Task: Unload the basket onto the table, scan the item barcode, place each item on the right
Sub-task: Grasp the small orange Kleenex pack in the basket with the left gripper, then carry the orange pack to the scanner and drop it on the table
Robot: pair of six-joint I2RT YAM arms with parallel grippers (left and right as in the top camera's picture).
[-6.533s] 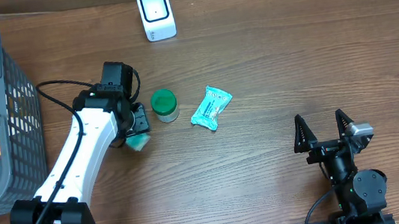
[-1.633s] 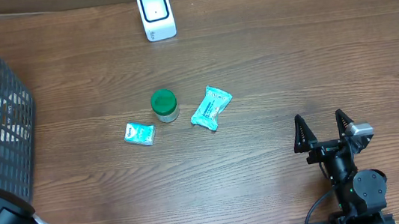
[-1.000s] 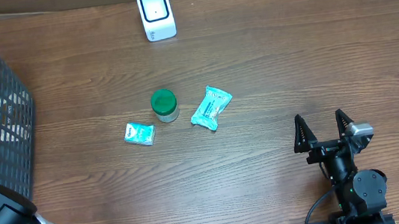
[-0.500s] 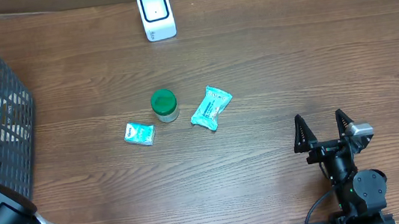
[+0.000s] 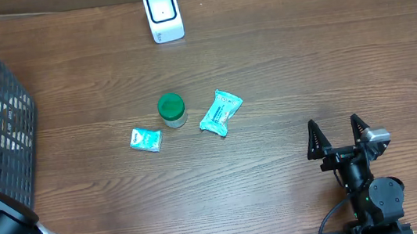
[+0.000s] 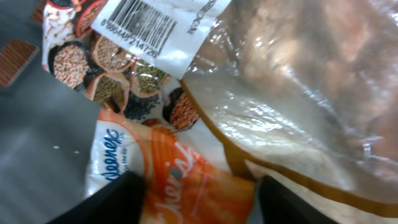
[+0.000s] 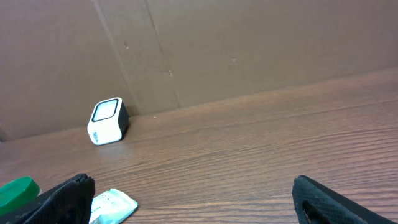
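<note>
We see orange Kleenex pack (image 6: 177,171) (clear bag (image 6: 298,81) beside), left end effector (image 6: 202,196) straddling it, grip unclear, right end effector (image 5: 340,135) gaping, empty

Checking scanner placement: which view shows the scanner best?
Overhead: the scanner is whole and unobstructed at the table's far edge. Right wrist catches it small, from the side. Left wrist shows only packets, no scanner.

Mock shop checkout: barcode scanner (image 5: 163,15), grocery basket (image 5: 10,100) on wooden table (image 5: 304,59) (cardboard backdrop (image 7: 249,43)).
</note>
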